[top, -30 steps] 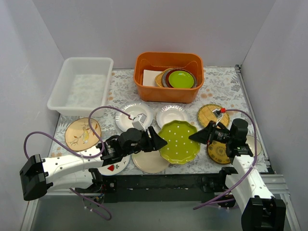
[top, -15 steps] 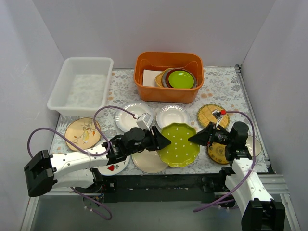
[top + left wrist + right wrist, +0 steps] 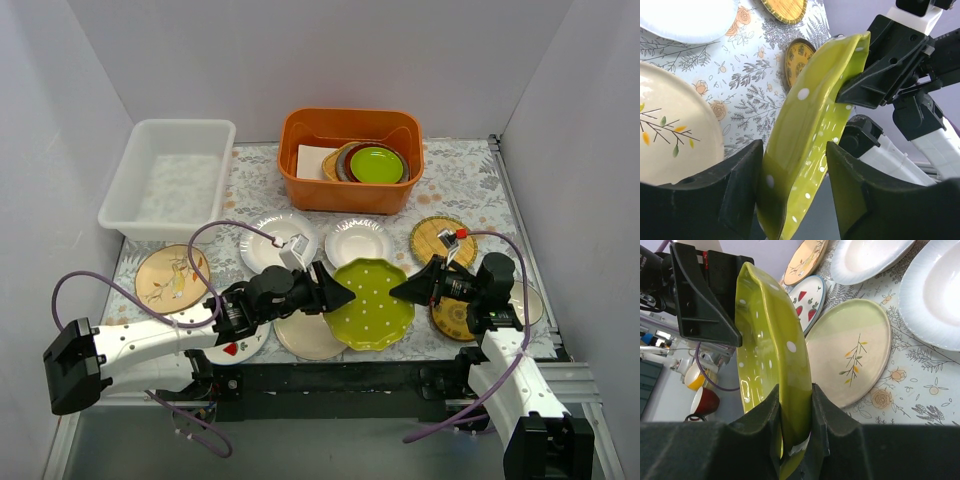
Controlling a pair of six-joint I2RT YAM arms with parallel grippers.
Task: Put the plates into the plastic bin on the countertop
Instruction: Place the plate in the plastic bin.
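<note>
Right now the green dotted plate [image 3: 375,300] hangs in the air between both arms, tilted, over the middle of the countertop's [image 3: 455,185] near edge. It is well apart from the plastic bin [image 3: 185,123], which sits at the far left corner.

The right gripper [image 3: 403,290] is pinched firmly on the plate's right rim, and in its wrist view both fingers [image 3: 822,420] press the glaze. The left gripper [image 3: 335,295] stands astride the opposite rim with its fingers [image 3: 740,185] close to both faces. I cannot tell whether they actually bite or only bracket the rim.

That uncertainty is the main hazard. If the right arm lets go before the left has a true hold, the plate would likely slip out and land on the cream plate [image 3: 312,338] directly beneath, and one of them could chip. If both clamp and pull in different directions, the glossy rim may twist out of a jaw.

A one-sided rim hold also looks weak for the long carry to the far left corner. The plate could pivot downward and clip the white plates [image 3: 270,245] or the bin's wall on the way.
</note>
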